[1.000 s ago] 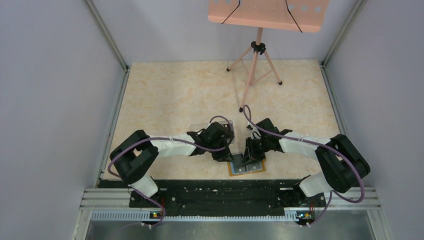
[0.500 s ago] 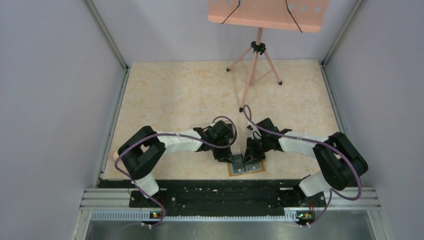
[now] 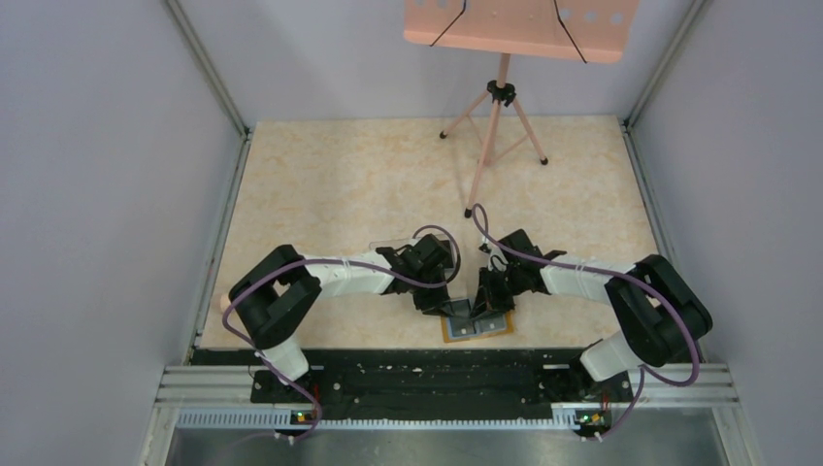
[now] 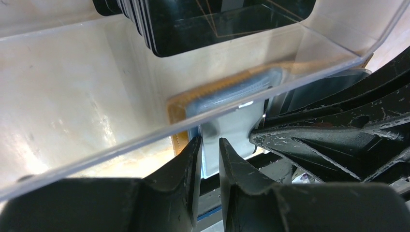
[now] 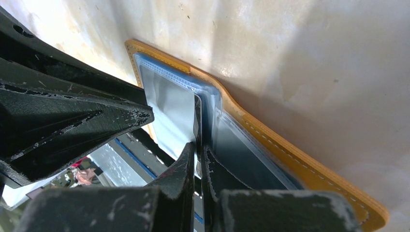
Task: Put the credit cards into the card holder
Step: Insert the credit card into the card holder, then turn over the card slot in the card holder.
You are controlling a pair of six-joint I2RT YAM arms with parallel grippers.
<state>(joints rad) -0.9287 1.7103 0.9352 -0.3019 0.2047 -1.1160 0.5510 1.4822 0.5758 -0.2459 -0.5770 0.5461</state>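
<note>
Cards [image 4: 227, 19]: most are not in yet, by my reading. A stack of dark ones sits in the clear box [image 4: 96, 96], several edges fanned at its far end. I cannot count them.

Holder [image 3: 485, 327] lies open on the surface [image 3: 340, 184], close to the near edge, between the two tools and just in front of the box. Orange cover down, blue-grey pockets up.

Right tool [image 5: 198, 150]: fingers pressed together over the holder's middle. A thin dark sheet stands edge-on at their tips, against a pocket mouth. Card or pocket leaf, I cannot tell. If it is a card, it is at the mouth and not seated.

Left tool [image 4: 209, 150]: low, just beside the right one, at the box's near wall. A narrow gap shows between its fingers, with pale pocket material showing in it. Whether they pinch that leaf or only hang over it, I cannot tell.

The pocket to the right of the right tool looks dark through its clear sleeve. Possibly a card already filed there; not sure.

Judgement: early in the job. At best one card filed and one at the mouth. Left to do: seat this one, then bring the boxed stack across one at a time.
</note>
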